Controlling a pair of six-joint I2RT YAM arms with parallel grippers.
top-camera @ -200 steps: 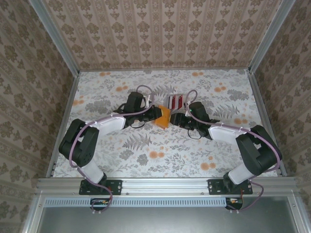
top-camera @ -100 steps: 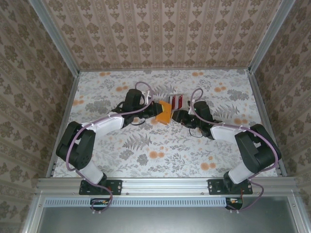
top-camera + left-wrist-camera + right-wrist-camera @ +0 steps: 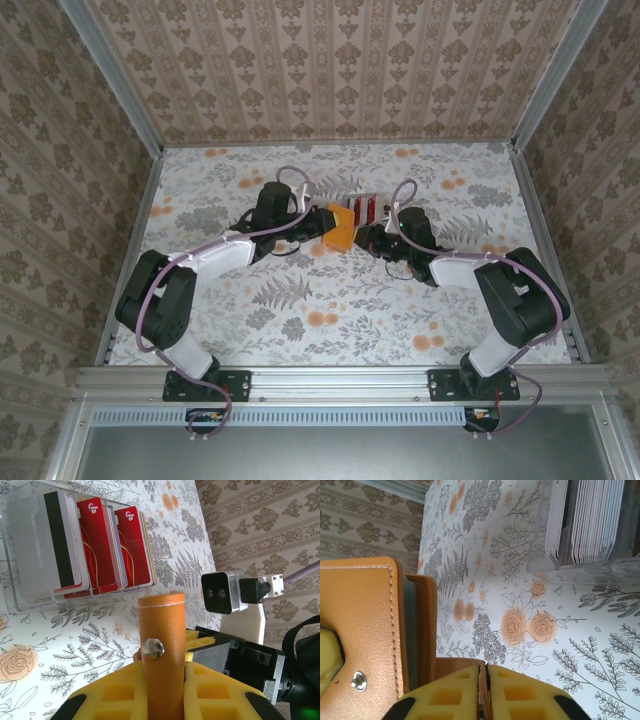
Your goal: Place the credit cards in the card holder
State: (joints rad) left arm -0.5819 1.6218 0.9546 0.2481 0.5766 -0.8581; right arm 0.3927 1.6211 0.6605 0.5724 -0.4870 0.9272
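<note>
The orange card holder (image 3: 338,229) hangs above the table between both arms. My left gripper (image 3: 322,228) is shut on it. In the left wrist view its snap-studded edge (image 3: 162,645) stands upright between the yellow fingers (image 3: 115,692). My right gripper (image 3: 367,238) is shut on a thin orange flap of the holder (image 3: 479,672). The holder's body (image 3: 365,625) shows a grey-blue inside at the left of that view. The credit cards (image 3: 102,547), red and white, stand on edge in a clear rack (image 3: 361,208) just behind the holder.
The clear rack's wall (image 3: 580,565) lies close ahead of the right gripper, and the stacked card edges (image 3: 585,522) show in it. The right arm's wrist camera (image 3: 225,592) faces the left gripper at close range. Floral tabletop (image 3: 300,310) stretches in front of the arms.
The right gripper has shut on the holder's flap and moved in toward it. The left gripper shifted the holder slightly toward the rack.
</note>
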